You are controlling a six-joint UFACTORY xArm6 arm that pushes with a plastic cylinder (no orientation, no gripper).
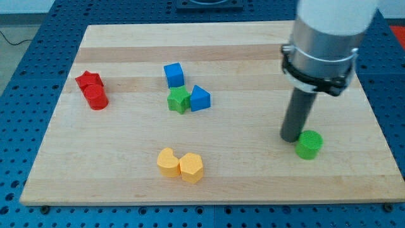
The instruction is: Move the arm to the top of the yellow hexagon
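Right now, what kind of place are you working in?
Probably a robotics lab bench: a wooden board on a blue perforated table, coloured blocks scattered about, my tip beside the green cylinder.

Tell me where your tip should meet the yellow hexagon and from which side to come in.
No grip is possible with a rod, so aim my tip at the bare board just above the yellow hexagon, toward the view's top. The yellow heart-like block touches its left side, so I would probably come in from the view's upper right, where the board is open.
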